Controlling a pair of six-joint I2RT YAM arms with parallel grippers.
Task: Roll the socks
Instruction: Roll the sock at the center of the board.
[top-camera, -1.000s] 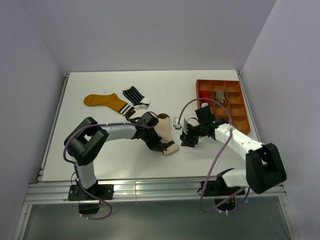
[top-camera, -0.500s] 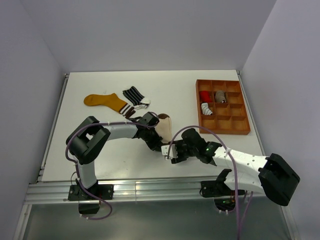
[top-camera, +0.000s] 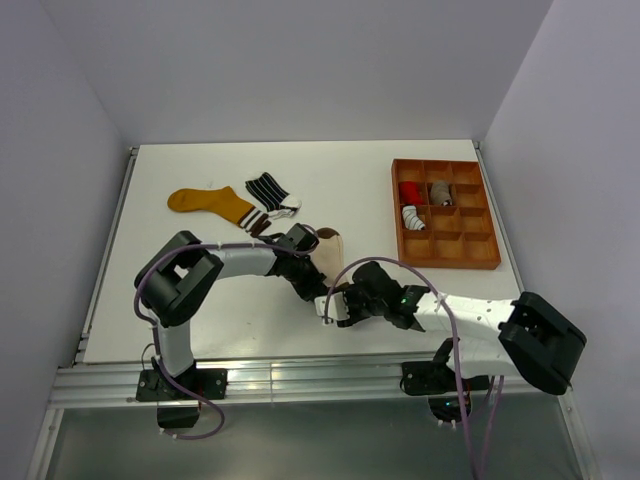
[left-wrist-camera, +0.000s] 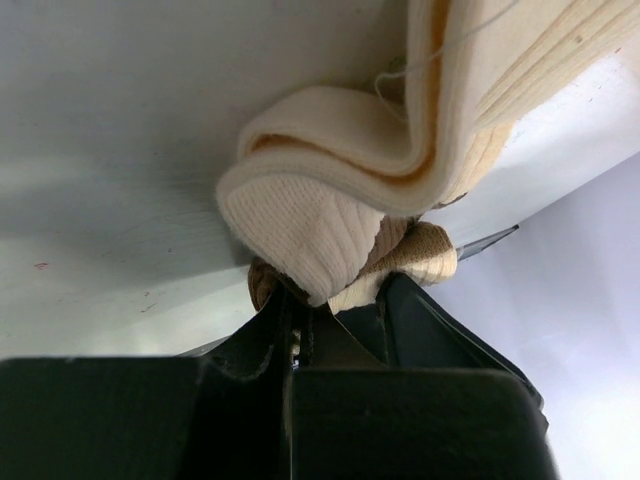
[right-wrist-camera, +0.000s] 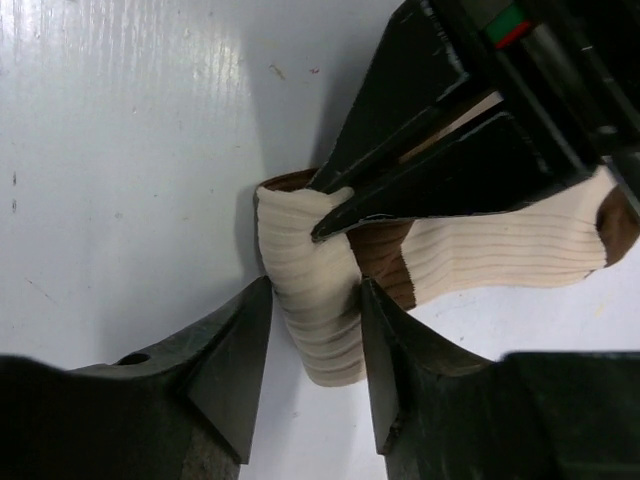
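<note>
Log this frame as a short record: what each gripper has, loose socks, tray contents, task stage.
left gripper: jaws shut on the cream sock
right gripper: jaws flank the sock's folded end, touching it; clamped or not, cannot tell
loose socks: mustard sock, black striped sock, lying flat on the table, far left
tray: holds red roll, grey roll, striped roll
task stage: cream sock partly folded, not yet rolled

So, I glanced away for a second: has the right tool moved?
Yes: the right tool swung left and toward the near edge, away from the orange tray, onto the cream sock.
</note>
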